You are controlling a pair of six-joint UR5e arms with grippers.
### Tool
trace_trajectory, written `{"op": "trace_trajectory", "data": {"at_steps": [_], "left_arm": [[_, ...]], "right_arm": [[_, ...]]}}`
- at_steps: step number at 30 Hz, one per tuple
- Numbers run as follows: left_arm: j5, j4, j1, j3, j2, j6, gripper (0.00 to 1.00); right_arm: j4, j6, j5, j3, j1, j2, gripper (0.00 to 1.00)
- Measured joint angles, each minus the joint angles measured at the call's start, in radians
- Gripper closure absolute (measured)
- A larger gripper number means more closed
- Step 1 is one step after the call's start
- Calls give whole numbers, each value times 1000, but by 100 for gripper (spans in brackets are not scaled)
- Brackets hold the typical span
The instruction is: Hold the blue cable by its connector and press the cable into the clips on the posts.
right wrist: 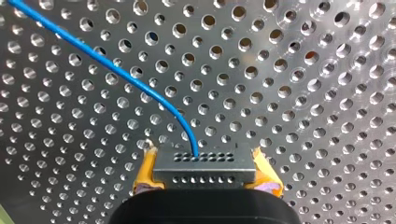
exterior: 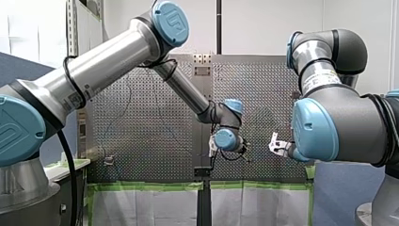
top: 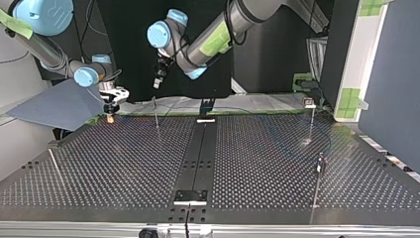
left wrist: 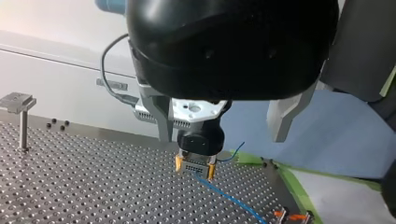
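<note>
My right fingers [right wrist: 145, 173] clamp the connector [right wrist: 204, 169] crosswise; blue cable [right wrist: 116, 70] leads ahead; my left fingers [left wrist: 284, 114] gape.

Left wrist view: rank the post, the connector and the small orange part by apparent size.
1. Post, the tallest of the three.
2. Connector, shorter than the post.
3. Orange part, partly out of view, so its rank against the connector is unsure.

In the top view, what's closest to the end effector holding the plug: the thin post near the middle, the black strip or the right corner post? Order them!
1. Thin post, beside my right end effector.
2. Black strip, down the table's middle.
3. Right corner post, at the view's far right.
</note>
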Motion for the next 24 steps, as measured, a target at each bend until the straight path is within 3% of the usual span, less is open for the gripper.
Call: {"op": "trace_trajectory", "data": {"at_steps": [24], "left_arm": [[-43,6,1,-204,204,-57,0]], "right_arm": [[-2,0,-7,0,5,0,99]]}}
